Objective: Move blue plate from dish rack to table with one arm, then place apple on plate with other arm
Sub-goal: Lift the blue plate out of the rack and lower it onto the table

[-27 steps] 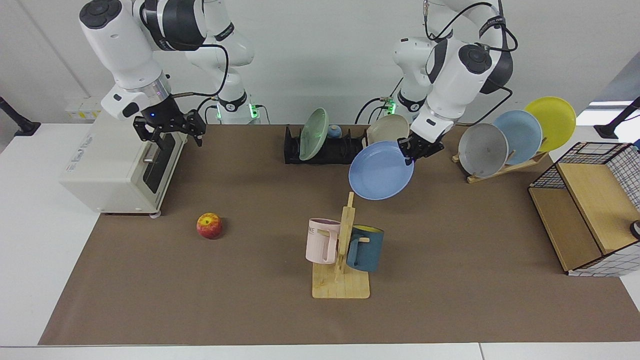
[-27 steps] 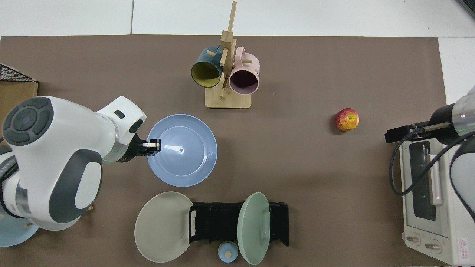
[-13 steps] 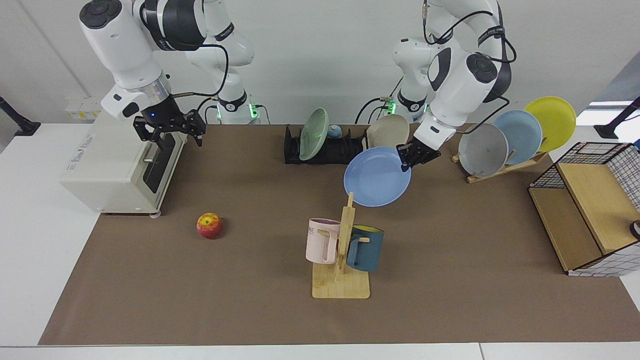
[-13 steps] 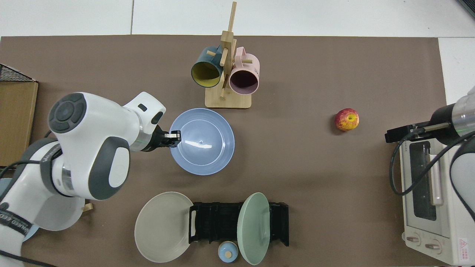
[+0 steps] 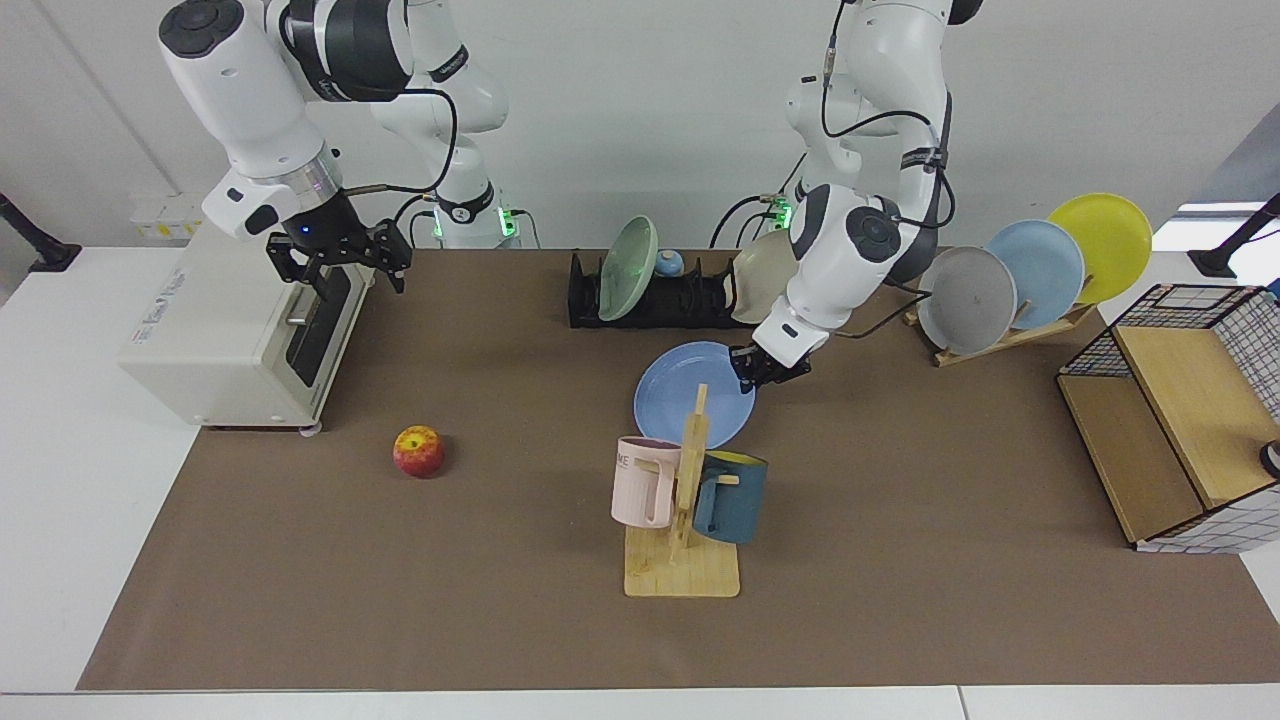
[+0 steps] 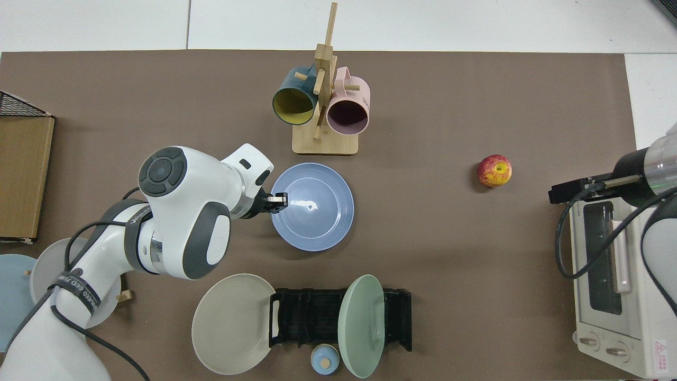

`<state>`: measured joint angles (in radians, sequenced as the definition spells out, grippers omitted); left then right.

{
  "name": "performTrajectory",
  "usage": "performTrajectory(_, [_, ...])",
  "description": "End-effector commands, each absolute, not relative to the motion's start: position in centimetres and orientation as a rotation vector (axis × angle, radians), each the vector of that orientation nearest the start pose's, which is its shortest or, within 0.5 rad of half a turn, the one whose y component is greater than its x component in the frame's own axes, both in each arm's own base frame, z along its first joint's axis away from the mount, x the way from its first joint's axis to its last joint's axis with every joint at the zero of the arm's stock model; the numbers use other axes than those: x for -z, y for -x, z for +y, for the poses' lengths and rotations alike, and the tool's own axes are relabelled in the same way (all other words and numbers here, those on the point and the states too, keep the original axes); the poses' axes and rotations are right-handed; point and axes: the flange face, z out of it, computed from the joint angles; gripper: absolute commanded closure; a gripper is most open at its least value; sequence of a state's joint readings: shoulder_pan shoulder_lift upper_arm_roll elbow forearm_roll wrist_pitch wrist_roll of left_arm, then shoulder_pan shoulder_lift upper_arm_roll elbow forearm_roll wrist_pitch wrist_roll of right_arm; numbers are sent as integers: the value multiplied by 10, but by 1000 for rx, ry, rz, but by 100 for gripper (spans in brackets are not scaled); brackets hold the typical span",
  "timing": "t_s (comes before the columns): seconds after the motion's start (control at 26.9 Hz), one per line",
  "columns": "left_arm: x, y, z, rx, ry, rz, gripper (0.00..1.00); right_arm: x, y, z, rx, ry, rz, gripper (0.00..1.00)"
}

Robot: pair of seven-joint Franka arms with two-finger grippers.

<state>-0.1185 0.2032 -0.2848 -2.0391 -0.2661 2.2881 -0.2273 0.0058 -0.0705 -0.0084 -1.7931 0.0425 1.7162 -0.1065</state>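
- Two white jointed arms with black two-finger grippers stand at the table (image 5: 900, 600), a white top under a wide matte brown mat.
- Left gripper (image 5: 766, 368): fingers pinching the rim of the blue plate (image 5: 680, 390), seen from above at (image 6: 277, 200) on the plate's edge nearest that arm.
- Blue plate (image 6: 314, 214): round, matte periwinkle, shallow well with a raised rim; nearly level, low over the mat, between the wooden mug stand (image 5: 683, 540) and the dish rack (image 5: 650, 298). Whether it touches the mat I cannot tell.
- Dish rack (image 6: 312, 320): low, black, slotted, long and narrow. A pale green plate (image 5: 628, 268) stands upright in it, a beige plate (image 6: 230, 323) leans at one end, and a small blue knobbed lid (image 6: 324, 360) sits just beside it.
- Apple (image 5: 418, 451): small, round, red with yellow patches, on the mat well apart from the blue plate.
- Right gripper (image 5: 337, 258): fingers spread, hanging above the cream toaster oven (image 5: 240, 340), holding nothing; this arm waits.
- Mug stand holds a pink mug (image 5: 645, 482) and a dark teal mug (image 5: 730, 497).
- Light wooden plate rack (image 5: 1010, 335): grey, sky-blue and yellow plates upright.
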Motion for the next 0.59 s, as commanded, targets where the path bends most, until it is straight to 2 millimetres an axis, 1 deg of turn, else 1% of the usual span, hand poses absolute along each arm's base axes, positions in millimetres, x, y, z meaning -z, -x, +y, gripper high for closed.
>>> performTrajectory(0.0, [-346,-530,-239,-19,3420,19,100,-574,-538,1,14,3102,-113,0])
performTrajectory(0.04, [-345,-529,-239,-21,3419,19,96,-574,-538,2,14,3102,-115,0])
performTrajectory(0.07, [-345,-529,-240,-23,3421,15,83,-574,-538,2,14,3102,-115,0])
performTrajectory(0.15, [-344,-529,-240,-26,3422,15,46,-574,-538,2,14,3102,-115,0])
performTrajectory(0.19, [-344,-528,-241,-27,3422,15,23,-574,-538,3,14,3102,-117,0])
performTrajectory(0.22, [-343,-527,-242,-30,3421,20,5,-574,-538,2,14,3102,-115,0])
performTrajectory(0.33, [-337,-520,-246,-49,3414,32,1,-574,-538,2,14,3102,-115,0])
performTrajectory(0.41, [-334,-515,-250,-61,3411,39,1,-574,-538,3,14,3102,-117,0])
performTrajectory(0.56, [-334,-512,-252,-65,3400,59,0,-574,-538,3,14,3102,-117,0])
